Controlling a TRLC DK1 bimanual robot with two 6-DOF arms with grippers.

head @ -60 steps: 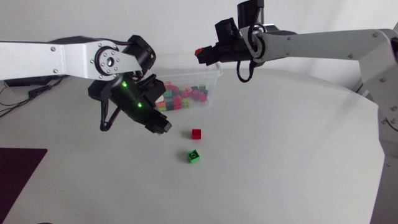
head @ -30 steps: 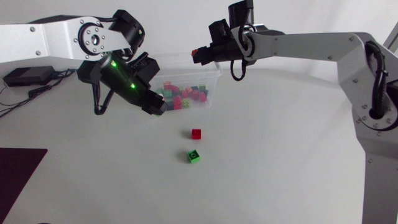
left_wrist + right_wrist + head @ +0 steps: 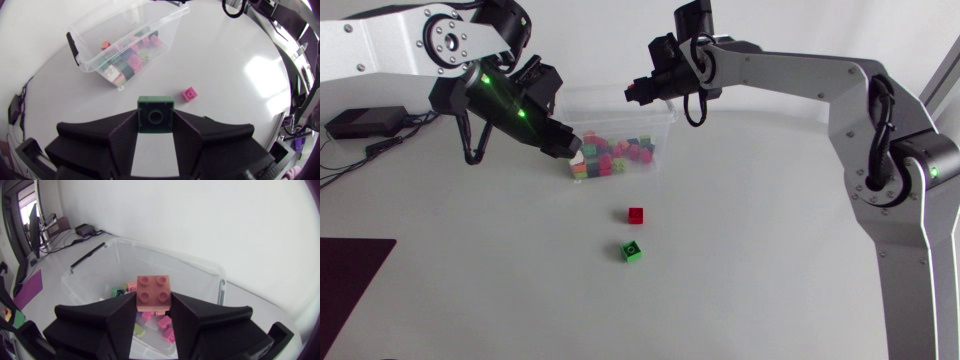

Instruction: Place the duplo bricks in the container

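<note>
At the left gripper (image 3: 155, 118): clamped from two sides on a green duplo brick (image 3: 155, 113), hollow underside facing the wrist camera. Hangs at 8 o'clock of the clear container (image 3: 665, 118), just outside its near corner. Carried on the left arm (image 3: 380, 45), entering high from the side, last link angled steeply down.

At the right gripper (image 3: 153, 305): pinching a salmon brick (image 3: 154, 291), four studs showing. Held over the container's 12 o'clock rim. Carried on the right arm (image 3: 790, 72), stretched long and nearly level across the far side of the table (image 3: 770, 250).

Inside the container: mixed bricks (image 3: 610, 158), pink, green, red, orange; too heaped to count.

At 6 o'clock of the container, well apart from it: a loose red brick (image 3: 636, 215). At 6 o'clock of that, near it: a loose green brick (image 3: 633, 251).

Hard to make out in the head view: finger contact on either held brick, masked by the wrist housings. In the left wrist view, loose green brick mostly hidden behind a finger.
</note>
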